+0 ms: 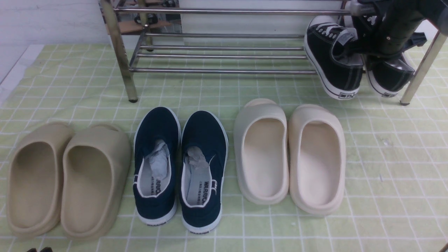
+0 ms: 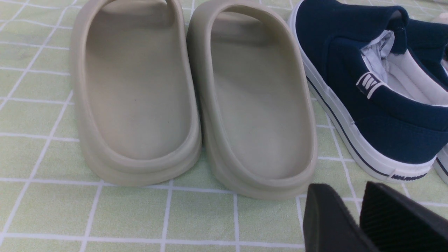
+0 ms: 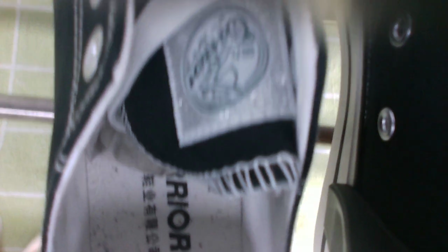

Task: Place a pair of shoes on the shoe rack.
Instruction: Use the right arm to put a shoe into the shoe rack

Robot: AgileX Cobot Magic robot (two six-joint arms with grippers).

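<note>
— Right gripper (image 1: 355, 50), at about two o'clock in the front view: is anything grasped by it?
— That cannot be told. One finger (image 3: 344, 220) is seen between the two black shoes in the right wrist view, but the opposite finger is not shown, so neither a clenched nor a released state can be confirmed.
— And the left gripper (image 2: 346, 190)?
— Its fingertips are parted and nothing is held between them. Near them, the taupe slippers (image 1: 87, 185) and the navy slip-ons (image 1: 204, 168) are seen in the left wrist view.
— Where are the black shoes placed?
— Both are set side by side at the right end of the shoe rack (image 1: 224, 72), on its lower bars. The left shoe (image 1: 323, 52) is found at two o'clock, its white toe cap pointed away toward eleven and its heel extended past the front bar. The right shoe (image 1: 390, 75) is found between two and three o'clock, partly hidden by the gripper and arm.
— What is arranged in front?
— On the checked green cloth (image 1: 395, 196), the taupe slippers are seen between eight and nine o'clock, the navy slip-ons between seven and eight, and the cream slippers (image 1: 294, 140) near four.
</note>
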